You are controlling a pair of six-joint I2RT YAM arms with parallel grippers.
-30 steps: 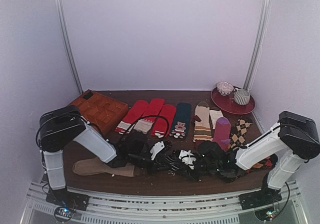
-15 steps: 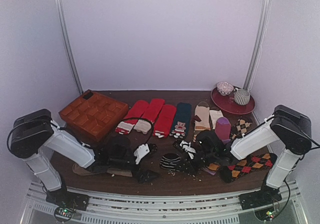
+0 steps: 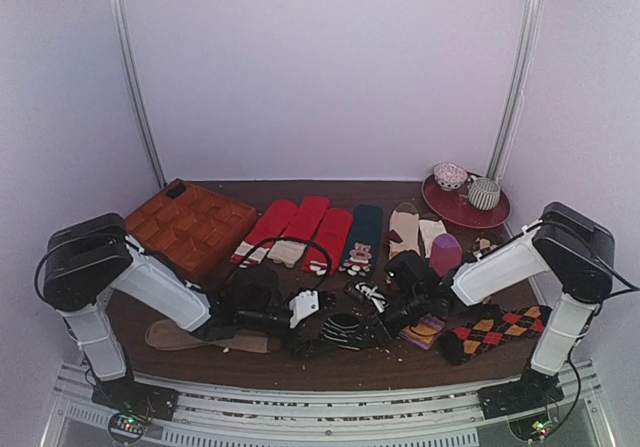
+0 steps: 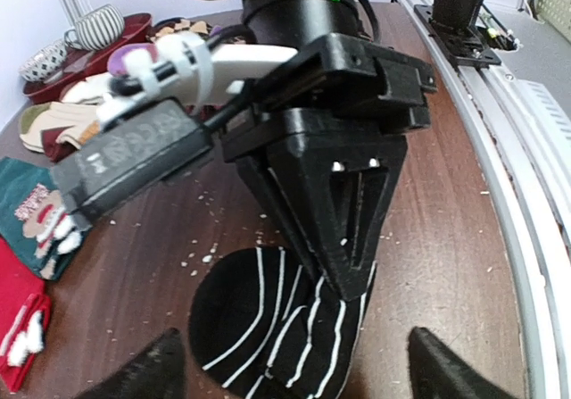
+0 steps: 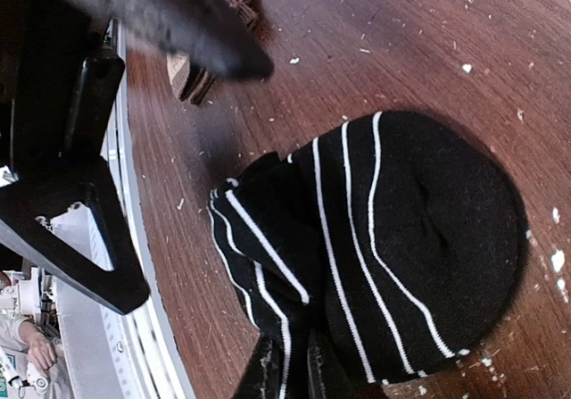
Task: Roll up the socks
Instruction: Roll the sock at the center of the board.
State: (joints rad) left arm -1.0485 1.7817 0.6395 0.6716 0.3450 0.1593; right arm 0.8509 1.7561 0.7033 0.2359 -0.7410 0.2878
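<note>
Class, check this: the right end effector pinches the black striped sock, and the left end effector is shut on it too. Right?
No. The right end effector pinches the black striped sock, but the left end effector is open, its fingers apart on either side of the sock, as the left wrist view shows.

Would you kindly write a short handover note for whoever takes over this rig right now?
Left pincer: open, holding nothing, facing the sock.
Right pincer: shut on the bunched edge of the black striped sock.
Sock: lying on the wooden table near its front edge, between the two pincers.
Done: one end looks gathered and folded over.
Left: it is not a tight roll yet. The rolling remains, probably with the open pincer steadying the free rounded end.
</note>
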